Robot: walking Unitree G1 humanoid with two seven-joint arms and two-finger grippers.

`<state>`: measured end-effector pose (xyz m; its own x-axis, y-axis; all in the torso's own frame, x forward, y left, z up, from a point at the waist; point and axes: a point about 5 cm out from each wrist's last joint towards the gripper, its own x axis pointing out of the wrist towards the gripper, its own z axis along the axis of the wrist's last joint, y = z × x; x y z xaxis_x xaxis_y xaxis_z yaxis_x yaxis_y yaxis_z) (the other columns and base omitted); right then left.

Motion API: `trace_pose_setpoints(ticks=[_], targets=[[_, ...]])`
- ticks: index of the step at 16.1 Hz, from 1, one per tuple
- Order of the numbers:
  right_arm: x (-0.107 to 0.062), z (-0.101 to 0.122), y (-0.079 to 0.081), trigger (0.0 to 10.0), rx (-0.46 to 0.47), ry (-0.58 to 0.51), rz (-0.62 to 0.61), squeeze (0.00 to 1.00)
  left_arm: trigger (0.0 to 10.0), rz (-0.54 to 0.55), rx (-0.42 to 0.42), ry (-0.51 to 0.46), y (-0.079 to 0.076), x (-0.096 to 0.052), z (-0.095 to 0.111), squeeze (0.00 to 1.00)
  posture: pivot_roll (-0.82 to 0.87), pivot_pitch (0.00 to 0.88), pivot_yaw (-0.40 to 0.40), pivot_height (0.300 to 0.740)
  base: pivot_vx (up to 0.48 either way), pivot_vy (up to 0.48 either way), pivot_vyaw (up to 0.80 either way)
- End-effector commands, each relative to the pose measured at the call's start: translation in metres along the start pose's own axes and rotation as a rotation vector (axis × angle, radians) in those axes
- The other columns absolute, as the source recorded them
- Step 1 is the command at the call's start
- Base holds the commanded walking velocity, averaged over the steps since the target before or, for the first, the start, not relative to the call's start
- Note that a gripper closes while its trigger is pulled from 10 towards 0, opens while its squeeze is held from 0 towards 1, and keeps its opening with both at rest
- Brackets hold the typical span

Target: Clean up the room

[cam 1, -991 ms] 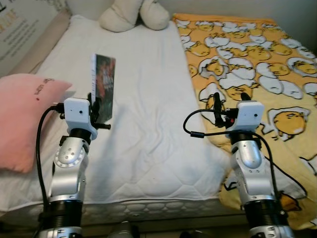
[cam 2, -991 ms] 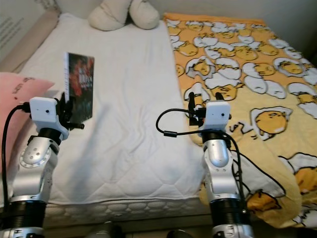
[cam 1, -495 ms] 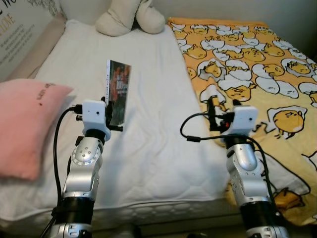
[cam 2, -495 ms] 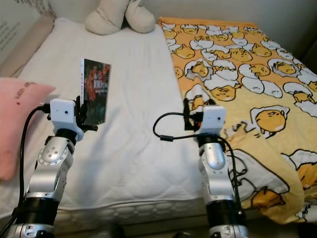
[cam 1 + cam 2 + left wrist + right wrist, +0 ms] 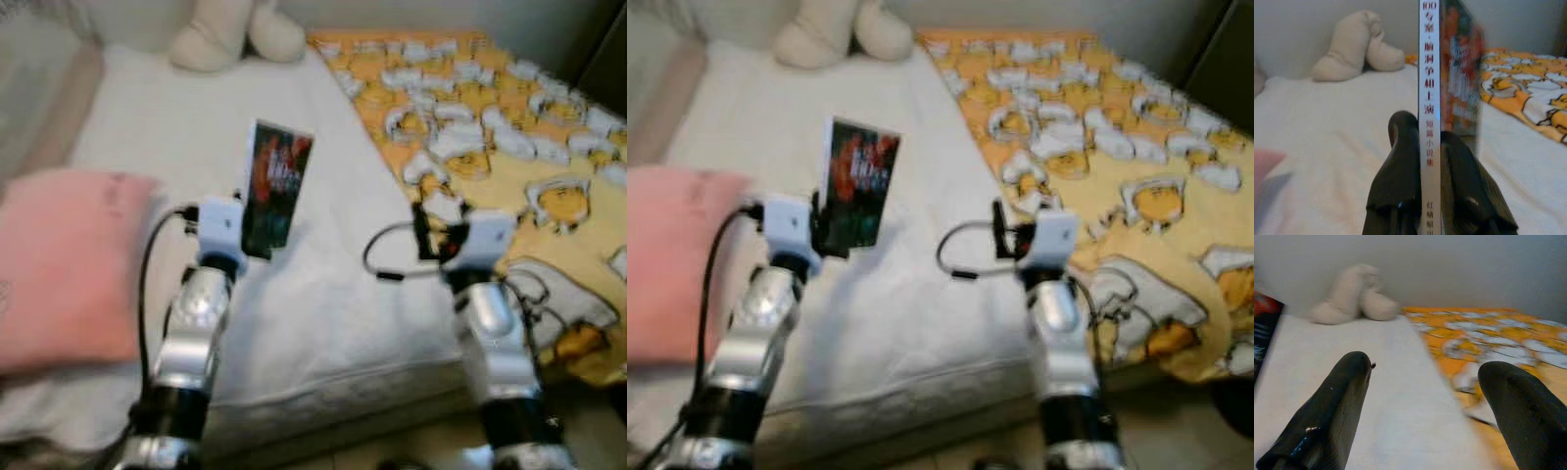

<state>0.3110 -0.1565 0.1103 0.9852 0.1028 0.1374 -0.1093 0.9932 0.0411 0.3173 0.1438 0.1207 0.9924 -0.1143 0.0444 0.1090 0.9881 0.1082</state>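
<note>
One book stays clamped upright in the left hand as the view swings away from the bed, the right hand wide and empty, so carrying off looks underway.

White-sheeted bed, yellow egg-print blanket, pale wall

Both silver arms are raised in front of the body, the forearms reaching forward and the white wrist blocks at about the same height. The left gripper points forward, and its two black fingers are pressed on both sides of a thin dark paperback book, which stands upright. The right gripper also points forward, with its black fingers spread wide and nothing between them.
</note>
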Motion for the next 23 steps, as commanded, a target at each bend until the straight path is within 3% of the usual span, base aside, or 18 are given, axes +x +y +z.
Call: trace_pose_setpoints(ticks=[1,7,13,18,23], targets=[[0.004,0.004,-0.001,10.0,-0.008,-0.003,0.014,0.0,10.0,0.015,-0.013,-0.025,0.0,0.004,0.007,0.0,-0.02,0.0,-0.014,0.74,0.0,0.0,0.73],[0.005,0.003,0.001,10.0,0.017,0.008,0.039,0.0,10.0,0.031,0.005,-0.008,-0.001,0.006,0.005,0.0,-0.03,0.0,-0.006,0.74,0.0,0.0,0.32],[0.009,0.002,0.0,10.0,0.012,0.026,0.051,0.0,10.0,0.029,0.076,-0.025,0.002,0.011,0.01,0.0,-0.02,0.0,-0.013,0.74,0.0,0.0,0.27],[0.009,0.001,0.002,10.0,0.011,0.03,0.065,0.0,10.0,0.009,0.031,-0.04,-0.003,0.013,0.014,0.0,-0.02,0.0,-0.012,0.74,0.106,-0.329,0.0],[0.008,0.002,0.002,10.0,0.008,0.025,0.073,0.0,10.0,-0.005,0.008,-0.057,-0.008,0.018,0.019,0.0,-0.03,0.0,-0.006,0.74,0.049,0.0,0.0]])
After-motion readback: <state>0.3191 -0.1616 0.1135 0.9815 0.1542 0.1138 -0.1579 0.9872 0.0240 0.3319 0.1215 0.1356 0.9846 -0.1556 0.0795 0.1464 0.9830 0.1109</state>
